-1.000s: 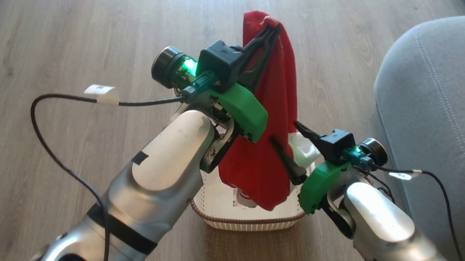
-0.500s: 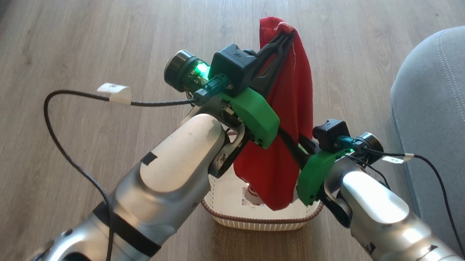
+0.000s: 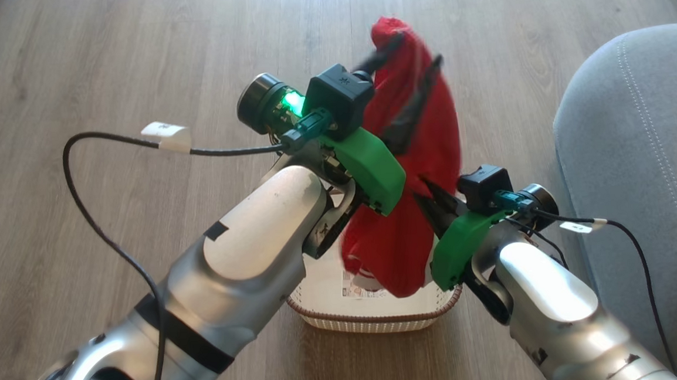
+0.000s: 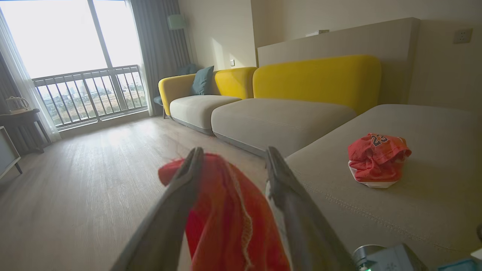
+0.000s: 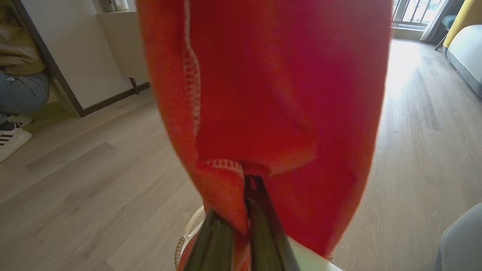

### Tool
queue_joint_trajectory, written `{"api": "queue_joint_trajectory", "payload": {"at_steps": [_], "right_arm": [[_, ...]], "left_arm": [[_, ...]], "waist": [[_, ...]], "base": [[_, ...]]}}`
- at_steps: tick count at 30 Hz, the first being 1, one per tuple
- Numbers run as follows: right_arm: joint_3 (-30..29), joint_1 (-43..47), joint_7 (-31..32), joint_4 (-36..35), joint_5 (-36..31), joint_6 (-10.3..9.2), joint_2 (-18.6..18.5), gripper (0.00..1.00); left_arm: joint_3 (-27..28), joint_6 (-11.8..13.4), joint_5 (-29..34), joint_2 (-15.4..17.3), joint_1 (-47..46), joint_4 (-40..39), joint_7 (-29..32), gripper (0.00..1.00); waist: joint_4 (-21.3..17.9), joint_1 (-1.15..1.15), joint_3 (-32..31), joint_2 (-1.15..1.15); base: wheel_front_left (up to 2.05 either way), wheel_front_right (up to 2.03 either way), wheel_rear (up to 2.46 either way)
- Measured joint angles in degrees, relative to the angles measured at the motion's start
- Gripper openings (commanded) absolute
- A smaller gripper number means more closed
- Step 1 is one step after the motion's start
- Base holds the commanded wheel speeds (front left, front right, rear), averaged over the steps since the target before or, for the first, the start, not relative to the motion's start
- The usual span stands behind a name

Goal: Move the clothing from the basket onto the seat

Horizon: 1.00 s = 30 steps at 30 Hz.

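Currently, left gripper (image 3: 418, 49): standing wide, fingers spreading apart with the lifted garment (image 3: 401, 251) draping between them.
Right gripper (image 3: 423, 185): pinching tight on a lower fold of the same red cloth.
Position of lifted garment: hanging over the basket (image 3: 376, 324), itself sitting on the wooden floor (image 3: 101, 63) beside the rounded corner of the seat (image 3: 635, 136).
Second garment (image 4: 376, 160): lying crumpled on the seat, back from its stitched edge, numbers showing.
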Motion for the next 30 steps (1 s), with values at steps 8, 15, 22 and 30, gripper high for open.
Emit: {"api": "queue_joint_trajectory", "payload": {"at_steps": [8, 15, 22, 30], "right_arm": [[-2.08, 1.43, 0.01, -2.24, -1.97, 0.0, -0.05, 0.0], [-5.5, 3.0, 0.01, -5.7, -2.88, 0.0, -0.05, 0.0], [-9.58, 5.53, 0.01, -9.94, -3.88, 0.0, -0.08, 0.0], [-12.03, 7.2, 0.01, -14.22, -4.3, -0.01, -0.08, 0.0]], "left_arm": [[0.0, -1.43, 0.38, -0.01, 0.29, 1.81, -0.03, 1.0], [0.01, -3.76, 1.34, 0.01, 2.53, 3.83, -0.03, 1.0], [0.78, -7.02, 2.61, 0.04, 5.84, 6.53, -0.03, 1.0], [2.26, -9.9, 3.71, 0.21, 10.28, 8.78, -0.03, 1.0]], "waist": [[-1.0, 0.0, 0.43, 0.0], [-2.42, 0.0, 0.74, 0.0], [-5.87, 0.0, 1.1, 0.0], [-10.98, 0.0, 1.1, 0.0]], "base": [[0.0, 0.0, 0.0], [0.0, 0.0, 0.0], [0.0, 0.0, 0.0], [0.0, 0.0, 0.0]]}}
